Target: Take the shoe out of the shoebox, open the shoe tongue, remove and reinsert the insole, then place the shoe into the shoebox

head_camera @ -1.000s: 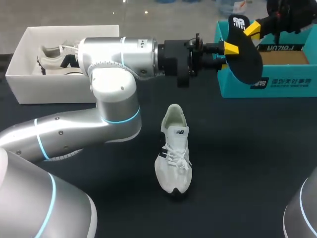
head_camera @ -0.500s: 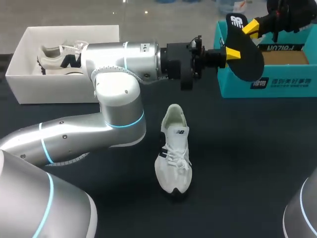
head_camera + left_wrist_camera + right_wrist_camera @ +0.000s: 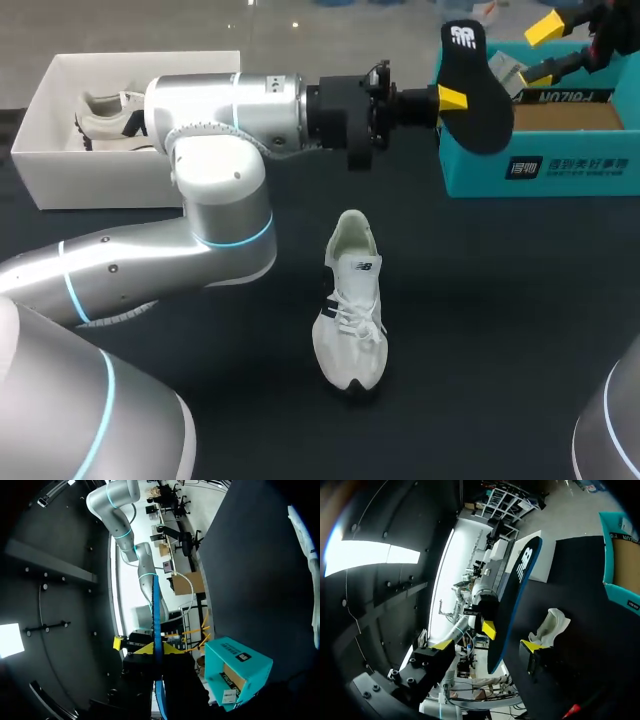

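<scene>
Insole (image 3: 472, 90) out, clamped in my left pincer (image 3: 455, 97), aloft well beyond shoe (image 3: 350, 305). Right pincer (image 3: 545, 50) wide open, empty, farther beyond shoe. Shoe on counter (image 3: 520, 330), collar facing insole. Reinsert step, I judge. Next: bring insole down, feed toe-end into collar.

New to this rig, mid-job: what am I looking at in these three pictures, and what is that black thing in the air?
Two robot arms stand at a dark table. The wide picture looks down from above and behind them; each round one comes from a camera on one arm's wrist. The left arm's fingers are shut on the black insole, held in the air near the teal box. The right arm's fingers stand open beside it, holding nothing. The white shoe lies on the table, and a second shoe sits in the white shoebox. In the left wrist picture the insole shows edge-on, as a thin blue line.
</scene>
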Action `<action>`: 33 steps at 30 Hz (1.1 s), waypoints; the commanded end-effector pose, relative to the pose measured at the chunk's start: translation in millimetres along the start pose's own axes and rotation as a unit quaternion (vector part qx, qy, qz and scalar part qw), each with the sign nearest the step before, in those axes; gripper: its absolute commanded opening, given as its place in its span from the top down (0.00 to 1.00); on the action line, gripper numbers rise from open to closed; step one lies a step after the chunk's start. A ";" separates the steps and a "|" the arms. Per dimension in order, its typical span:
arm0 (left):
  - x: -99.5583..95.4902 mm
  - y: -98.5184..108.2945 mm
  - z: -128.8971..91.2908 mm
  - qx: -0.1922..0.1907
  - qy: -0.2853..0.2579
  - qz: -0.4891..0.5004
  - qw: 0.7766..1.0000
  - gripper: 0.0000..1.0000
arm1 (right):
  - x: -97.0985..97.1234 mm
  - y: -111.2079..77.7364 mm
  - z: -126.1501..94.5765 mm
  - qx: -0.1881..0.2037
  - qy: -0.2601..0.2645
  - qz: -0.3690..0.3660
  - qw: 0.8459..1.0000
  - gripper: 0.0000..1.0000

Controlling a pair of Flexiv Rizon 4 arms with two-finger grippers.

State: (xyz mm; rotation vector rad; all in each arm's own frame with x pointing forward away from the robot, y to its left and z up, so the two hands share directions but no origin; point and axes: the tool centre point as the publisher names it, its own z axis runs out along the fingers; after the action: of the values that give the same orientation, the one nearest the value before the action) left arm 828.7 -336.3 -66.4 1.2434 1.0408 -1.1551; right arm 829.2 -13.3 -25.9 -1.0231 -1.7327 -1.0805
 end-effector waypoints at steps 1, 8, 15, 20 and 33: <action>-6.2 0.1 -18.8 0.002 0.015 0.000 1.000 1.00 | 9.3 -28.6 5.5 -0.092 -0.025 0.002 0.995 0.00; -7.7 4.0 -26.9 -0.013 0.010 -0.006 1.000 1.00 | 7.5 -41.0 8.1 -0.194 -0.020 0.040 0.980 0.00; -13.2 3.1 -31.4 -0.010 0.005 -0.009 1.000 1.00 | 7.8 -40.1 6.3 -0.214 -0.023 0.031 0.976 0.00; -17.0 4.3 -35.5 -0.009 0.011 -0.014 1.000 1.00 | 7.8 -40.1 6.3 -0.214 -0.023 0.031 0.976 0.00; -16.5 4.5 -36.5 -0.010 0.006 -0.022 1.000 1.00 | -32.9 -3.8 2.7 -0.254 0.019 0.060 0.965 0.00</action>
State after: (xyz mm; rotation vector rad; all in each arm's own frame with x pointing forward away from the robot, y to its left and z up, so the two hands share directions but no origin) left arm 832.3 -300.0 -51.8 1.2191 1.0970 -1.1683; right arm 823.9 -22.8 -52.4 -1.4143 -1.3681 -1.4924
